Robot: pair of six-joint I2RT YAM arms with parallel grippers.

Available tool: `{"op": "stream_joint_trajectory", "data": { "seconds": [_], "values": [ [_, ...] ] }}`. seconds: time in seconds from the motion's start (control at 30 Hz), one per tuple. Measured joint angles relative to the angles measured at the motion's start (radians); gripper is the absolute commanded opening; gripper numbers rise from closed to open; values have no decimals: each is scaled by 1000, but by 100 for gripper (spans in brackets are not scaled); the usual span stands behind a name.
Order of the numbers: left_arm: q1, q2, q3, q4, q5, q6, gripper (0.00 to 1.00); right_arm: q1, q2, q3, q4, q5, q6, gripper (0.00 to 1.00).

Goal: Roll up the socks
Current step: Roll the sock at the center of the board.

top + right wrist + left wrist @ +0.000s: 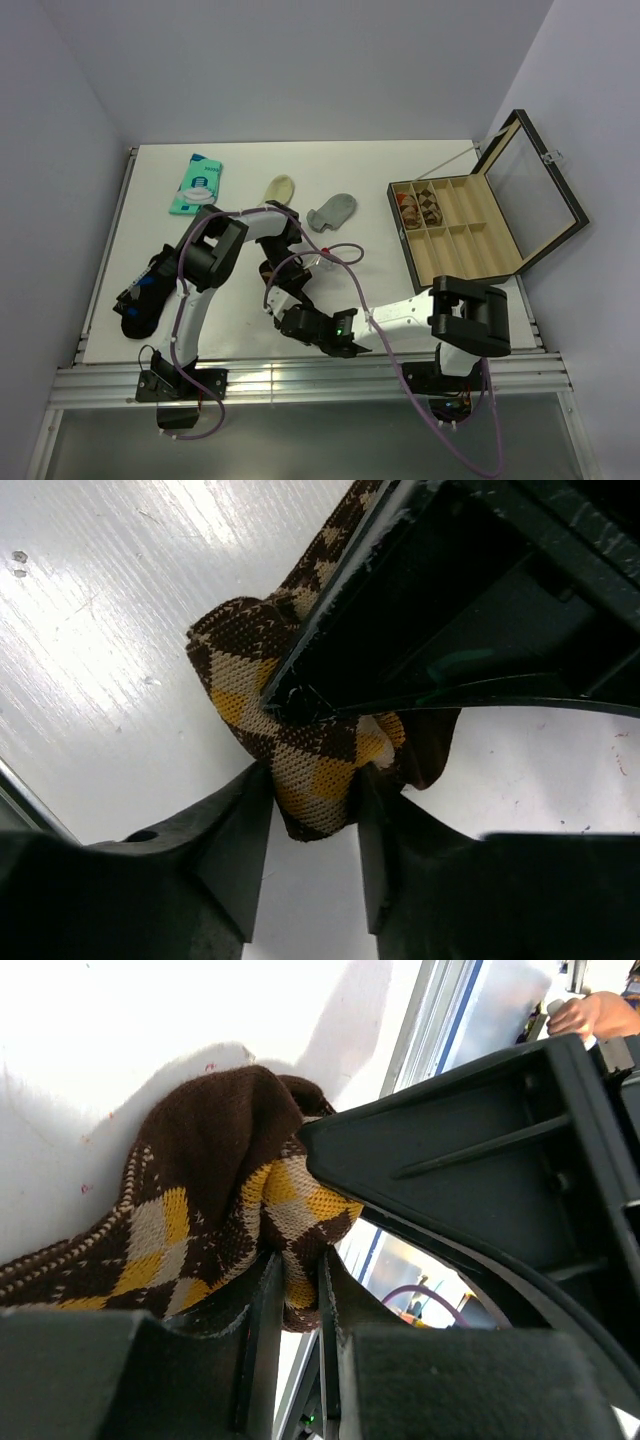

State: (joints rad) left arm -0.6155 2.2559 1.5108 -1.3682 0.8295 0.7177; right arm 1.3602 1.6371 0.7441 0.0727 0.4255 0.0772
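White table (250, 160) — teal packet (196, 185), cream sock (280, 187), grey sock (332, 211), open compartment box (455, 235), dark bundle (143, 293) at its left edge.

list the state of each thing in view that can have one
argyle sock, bunched up, pinched by the left gripper
left gripper, shut on the argyle sock
right gripper, closing on the argyle sock
grey sock, lying flat, unrolled
cream sock, lying flat, unrolled
box, lid open

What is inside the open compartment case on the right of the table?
Two brown-and-tan patterned bundles fill its far-left compartments; the other visible compartments of the case look bare. The right arm hides part of its near edge.
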Motion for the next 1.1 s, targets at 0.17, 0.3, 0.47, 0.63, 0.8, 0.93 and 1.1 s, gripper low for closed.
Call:
{"op": "stream_joint_trajectory", "data": {
  "seconds": [0.17, 0.3, 0.47, 0.63, 0.8, 0.93, 1.1],
  "values": [
    [3, 0, 1, -11, -14, 5, 16, 13, 30, 26, -17, 32, -2, 15],
    [6, 0, 1, -11, -15, 4, 25, 17, 32, 34, -30, 45, 8, 10],
    [14, 0, 1, -10, -13, 6, 35, 16, 32, 35, -34, 51, 24, 8],
    [33, 0, 7, -27, 4, 60, 36, 16, 32, 36, -35, 60, 42, 7],
    [47, -10, 9, -27, 10, 95, 36, 16, 34, 43, -44, 64, 56, 6],
    [67, -18, 16, -23, 7, 101, 36, 14, 34, 46, -47, 66, 63, 6],
    [102, -35, 21, -16, -12, 105, 35, 14, 45, 60, -62, 74, 64, 6]
  ]
}}
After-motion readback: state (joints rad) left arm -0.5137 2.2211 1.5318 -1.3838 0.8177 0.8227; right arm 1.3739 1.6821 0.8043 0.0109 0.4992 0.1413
